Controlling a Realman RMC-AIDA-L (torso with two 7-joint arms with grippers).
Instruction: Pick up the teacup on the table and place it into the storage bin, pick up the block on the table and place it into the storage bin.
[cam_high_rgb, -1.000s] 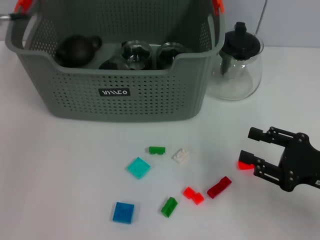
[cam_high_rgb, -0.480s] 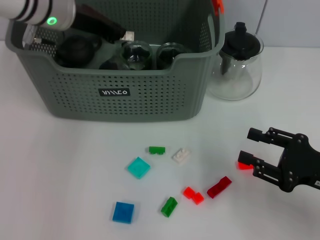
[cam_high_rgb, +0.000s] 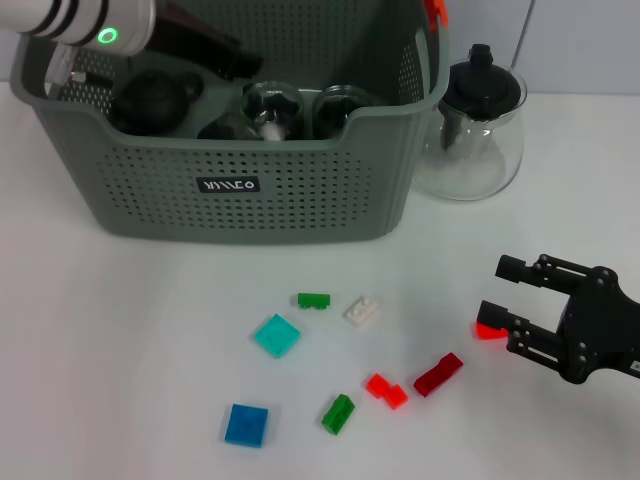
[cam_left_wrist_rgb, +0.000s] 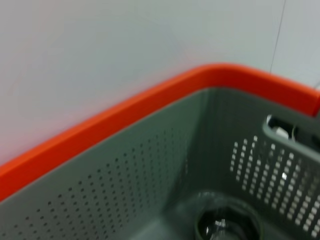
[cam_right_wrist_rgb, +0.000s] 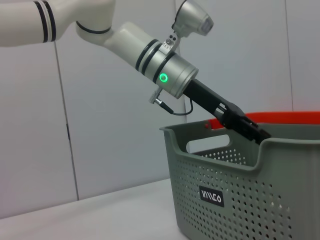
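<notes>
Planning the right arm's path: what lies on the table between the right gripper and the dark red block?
Only bare white table separates the right gripper from the dark red block; a bright red block sits under its lower finger, head view.

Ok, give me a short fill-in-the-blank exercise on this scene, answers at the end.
1. The left gripper reaches into the grey ____.
2. The glass teapot has a lid coloured ____.
3. The right gripper hovers over the table, its fingers ____.
4. The loose block between the green ones and the red ones is ____.

Answers: storage bin; black; open; white
</notes>
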